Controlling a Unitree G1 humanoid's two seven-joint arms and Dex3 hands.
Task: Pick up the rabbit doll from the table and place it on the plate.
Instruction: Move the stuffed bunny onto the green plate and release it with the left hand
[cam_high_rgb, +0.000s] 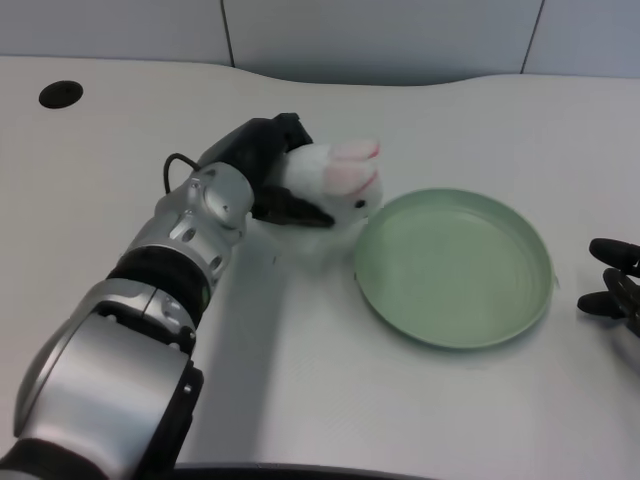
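Your left forearm (150, 300) fills the near edge of the worktop (120, 130), reaching inward to the doll.

Beyond it your left hand (268, 165) wraps the rabbit doll (335, 185) from behind, fingers clenched on its body; the doll hangs above mid-worktop, just beside the green plate's (455, 335) left rim. Judge it light, soft and squashy: hold the plump body, not the ears, and grip gently so it won't slip.
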